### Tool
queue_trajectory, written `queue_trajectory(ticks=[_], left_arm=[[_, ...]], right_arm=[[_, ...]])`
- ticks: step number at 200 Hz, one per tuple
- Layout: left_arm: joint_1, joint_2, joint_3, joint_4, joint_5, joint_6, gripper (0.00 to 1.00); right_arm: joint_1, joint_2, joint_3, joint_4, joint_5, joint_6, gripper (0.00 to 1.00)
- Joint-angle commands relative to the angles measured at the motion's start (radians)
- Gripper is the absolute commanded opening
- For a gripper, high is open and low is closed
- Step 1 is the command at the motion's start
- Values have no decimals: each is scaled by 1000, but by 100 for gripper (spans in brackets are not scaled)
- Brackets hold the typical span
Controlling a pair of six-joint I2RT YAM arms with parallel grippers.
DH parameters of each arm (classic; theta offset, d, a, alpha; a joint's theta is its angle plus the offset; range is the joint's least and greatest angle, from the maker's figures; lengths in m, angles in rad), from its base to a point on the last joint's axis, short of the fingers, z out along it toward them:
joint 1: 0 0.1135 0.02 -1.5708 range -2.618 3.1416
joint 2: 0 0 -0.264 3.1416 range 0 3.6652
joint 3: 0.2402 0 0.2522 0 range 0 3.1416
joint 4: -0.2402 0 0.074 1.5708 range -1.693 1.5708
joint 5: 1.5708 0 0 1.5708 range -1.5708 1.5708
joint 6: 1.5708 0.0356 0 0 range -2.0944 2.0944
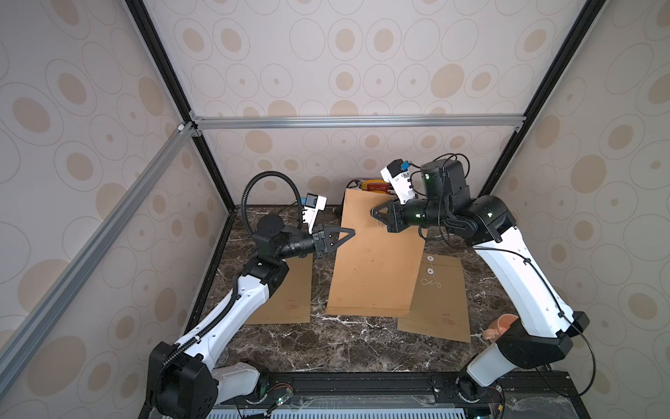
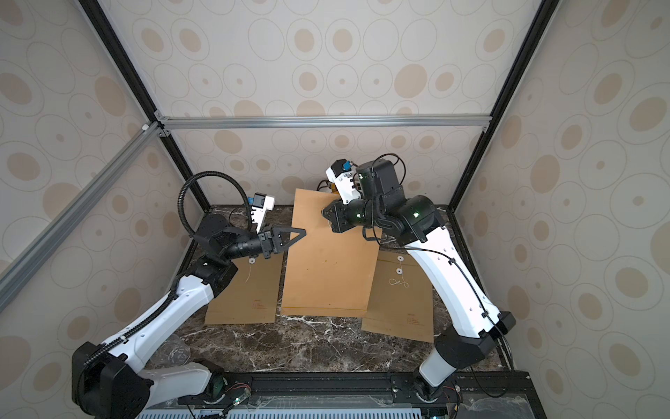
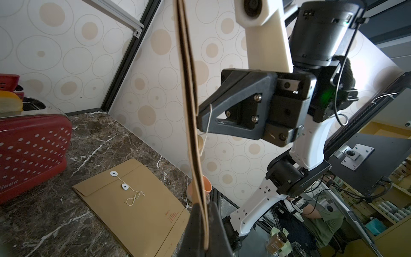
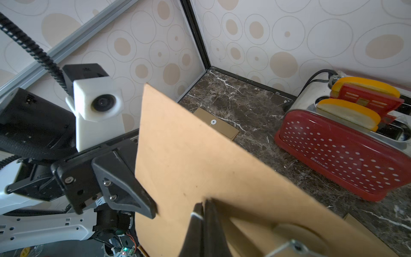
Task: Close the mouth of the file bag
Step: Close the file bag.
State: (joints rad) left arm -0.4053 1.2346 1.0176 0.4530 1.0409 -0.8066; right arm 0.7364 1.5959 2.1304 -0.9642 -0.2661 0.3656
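The left tool [image 1: 351, 232] clamps the edge of the raised file bag [image 1: 377, 261]. The right tool [image 1: 373, 213] pinches its string [image 3: 209, 120].

Marble table [image 1: 326, 344]: two envelopes [image 1: 290, 301] [image 1: 440, 304], toaster [image 4: 347, 155].

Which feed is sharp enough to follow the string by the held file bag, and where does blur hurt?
Left wrist view: string crisp against the pale wall, file bag edge-on, near jaws dark and soft. Right wrist view: bag face fills the lower middle of the frame, pale disc and jaws up close blurred, toaster sharp. In both top views: even light, no glare, string barely visible.
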Motion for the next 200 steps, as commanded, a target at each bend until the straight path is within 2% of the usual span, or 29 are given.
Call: queue_trajectory(ticks=[1,37,70,118,200], left_arm=[[-16,-4,28,26,10,20,0],[-18,-6,29,24,11,19,0],[-22,-4,27,38,15,10,0],[-27,-3,27,37,16,10,0],[-27,-1,29,38,18,9,0]], right_arm=[[8,-12,36,-21,63,-27,0],[-17,-64,30,-65,206,-101,0],[-39,-65,38,-57,188,-125,0],[-32,-10,83,-42,56,-92,0],[33,6,66,-66,70,-89,0]])
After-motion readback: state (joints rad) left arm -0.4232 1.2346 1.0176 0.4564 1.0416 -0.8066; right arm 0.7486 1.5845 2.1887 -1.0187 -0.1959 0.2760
